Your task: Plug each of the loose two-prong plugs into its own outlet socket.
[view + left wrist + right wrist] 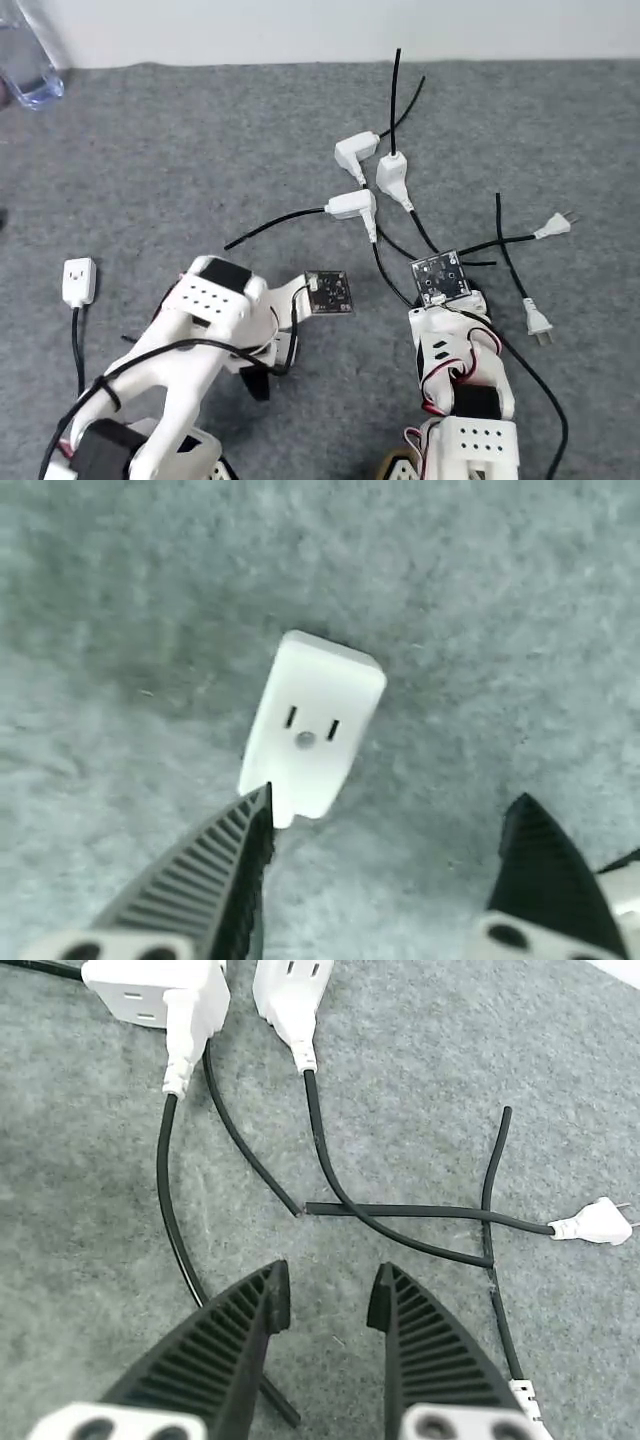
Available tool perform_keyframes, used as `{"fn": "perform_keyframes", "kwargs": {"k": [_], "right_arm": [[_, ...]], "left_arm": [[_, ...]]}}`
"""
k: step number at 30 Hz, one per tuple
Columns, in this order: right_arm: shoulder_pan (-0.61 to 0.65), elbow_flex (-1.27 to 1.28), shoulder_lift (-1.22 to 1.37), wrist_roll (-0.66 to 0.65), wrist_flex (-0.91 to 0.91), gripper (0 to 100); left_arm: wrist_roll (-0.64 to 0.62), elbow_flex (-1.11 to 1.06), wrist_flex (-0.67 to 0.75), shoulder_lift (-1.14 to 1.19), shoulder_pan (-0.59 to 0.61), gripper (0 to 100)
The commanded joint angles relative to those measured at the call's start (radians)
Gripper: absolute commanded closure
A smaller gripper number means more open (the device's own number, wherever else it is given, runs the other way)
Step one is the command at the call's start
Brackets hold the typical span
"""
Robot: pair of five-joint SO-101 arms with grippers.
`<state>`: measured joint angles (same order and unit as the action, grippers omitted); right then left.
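Observation:
A white outlet socket (315, 725) lies face up on the grey carpet, just beyond my left gripper (390, 825), which is open with nothing in it; one fingertip (255, 815) overlaps the socket's near end. My right gripper (327, 1295) stands slightly open and empty above black cables. Past it lie two white sockets (150, 990) (290, 985) and a loose two-prong plug (598, 1220). From above I see three sockets (355, 153) (391, 175) (350, 205) clustered at centre, another socket (78, 280) at the left, and two loose plugs (553, 226) (538, 323) at the right.
Black cables (400, 1210) cross the carpet ahead of the right gripper. The left arm (200, 320) and right arm (460, 360) stand side by side at the near edge. A clear bottle (28, 70) stands at the far left corner.

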<state>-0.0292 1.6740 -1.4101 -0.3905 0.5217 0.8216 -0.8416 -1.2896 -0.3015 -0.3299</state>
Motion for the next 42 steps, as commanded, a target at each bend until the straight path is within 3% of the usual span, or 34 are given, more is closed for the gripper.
{"fn": "perform_keyframes", "kwargs": {"k": [1, 9, 16, 28, 33, 42], "right_arm": [[0.012, 0.006, -0.007, 0.0, -0.016, 85.9], [0.012, 0.006, -0.007, 0.0, -0.016, 85.9], [0.012, 0.006, -0.007, 0.0, -0.016, 85.9], [0.012, 0.006, -0.007, 0.0, -0.015, 85.9], [0.012, 0.008, -0.007, 0.0, -0.013, 85.9], [0.039, 0.017, -0.007, -0.017, -0.015, 85.9]], "left_arm": [[-0.008, -0.013, 0.043, -0.032, -0.008, 66], [-0.009, -0.074, 0.157, -0.018, -0.029, 66], [-0.051, -0.035, 0.212, 0.138, -0.081, 66], [-0.077, 0.186, 0.155, 0.344, -0.074, 66], [-0.077, 0.329, 0.155, 0.417, 0.009, 66], [-0.071, 0.495, 0.02, 0.497, 0.084, 66]]}}
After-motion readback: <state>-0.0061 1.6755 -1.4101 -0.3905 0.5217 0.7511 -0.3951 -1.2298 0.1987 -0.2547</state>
